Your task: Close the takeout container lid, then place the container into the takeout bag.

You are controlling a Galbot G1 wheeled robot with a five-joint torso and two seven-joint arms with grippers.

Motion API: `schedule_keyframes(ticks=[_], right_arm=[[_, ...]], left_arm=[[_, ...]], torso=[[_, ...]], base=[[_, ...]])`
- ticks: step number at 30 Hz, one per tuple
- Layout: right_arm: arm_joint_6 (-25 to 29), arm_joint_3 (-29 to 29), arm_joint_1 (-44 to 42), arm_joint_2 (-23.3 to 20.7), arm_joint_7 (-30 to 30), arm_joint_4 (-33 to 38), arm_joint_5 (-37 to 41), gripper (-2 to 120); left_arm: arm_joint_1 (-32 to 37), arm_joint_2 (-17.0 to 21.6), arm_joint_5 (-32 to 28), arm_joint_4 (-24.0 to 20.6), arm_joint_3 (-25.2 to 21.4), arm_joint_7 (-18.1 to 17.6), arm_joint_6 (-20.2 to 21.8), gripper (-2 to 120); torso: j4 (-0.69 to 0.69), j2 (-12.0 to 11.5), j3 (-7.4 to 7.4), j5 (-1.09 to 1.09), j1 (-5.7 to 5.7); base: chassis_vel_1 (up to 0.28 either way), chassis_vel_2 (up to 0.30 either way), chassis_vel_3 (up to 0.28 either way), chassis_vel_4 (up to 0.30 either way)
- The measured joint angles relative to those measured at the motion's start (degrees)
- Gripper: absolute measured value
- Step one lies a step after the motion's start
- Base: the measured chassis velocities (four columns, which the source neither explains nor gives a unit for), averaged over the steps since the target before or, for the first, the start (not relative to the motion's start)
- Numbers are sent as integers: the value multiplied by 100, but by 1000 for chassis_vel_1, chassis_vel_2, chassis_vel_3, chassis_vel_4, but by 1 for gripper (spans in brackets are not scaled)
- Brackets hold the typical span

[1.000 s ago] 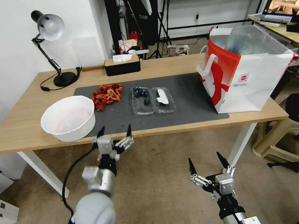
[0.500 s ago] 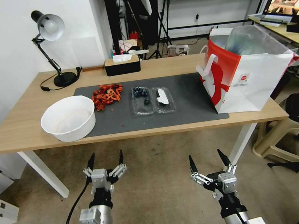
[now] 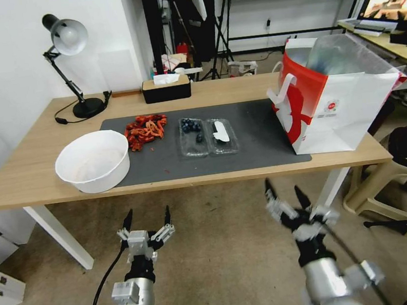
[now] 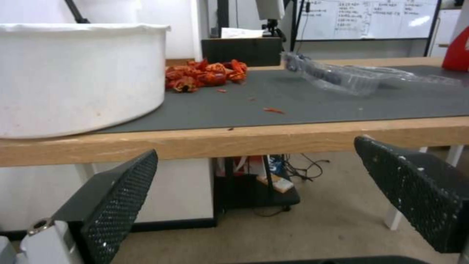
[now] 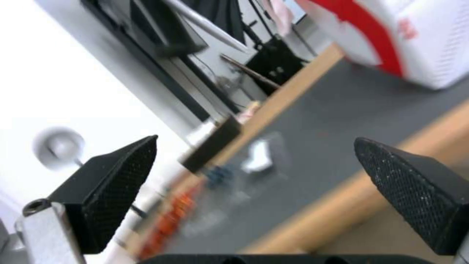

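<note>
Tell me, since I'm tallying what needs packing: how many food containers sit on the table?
2: the white bowl at the mat's left edge, and the takeout container lying open mid-mat.

Container (image 3: 207,137) lies open mid-mat; bare mat between it and the desk (image 3: 30,177) front edge, so the front approach is free. Bowl (image 3: 93,161) blocks the front-left, red scraps (image 3: 145,129) sit just left of the container. Bag (image 3: 334,96) stands at the right edge, mouth open upward; clear mat strip between bag and container.
</note>
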Motion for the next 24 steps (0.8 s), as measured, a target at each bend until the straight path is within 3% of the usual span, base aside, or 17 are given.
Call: schedule_keyframes(ticks=[2, 7, 16, 24], right_arm=[[-182, -88, 407, -76, 217, -171, 710, 100], [-253, -412, 955, -145, 444, -643, 1509, 100], [-231, -817, 1562, 65, 814, -1159, 1987, 100], [-237, -983, 2393, 318, 1945, -1550, 2490, 100]], left_arm=[[4, -11, -31, -28, -53, 4, 13, 100], [24, -26, -59, -61, -135, 7, 35, 100], [76, -84, -48, -62, -143, 7, 47, 100], [55, -82, -53, -82, -131, 13, 126, 100]], torso=[[-2, 0, 1, 1, 1], [-2, 0, 1, -1, 1], [-3, 0, 0, -1, 1], [-2, 0, 0, -1, 1]], base=[[0, 0, 0, 0], [0, 0, 0, 0], [0, 0, 0, 0], [0, 0, 0, 0]])
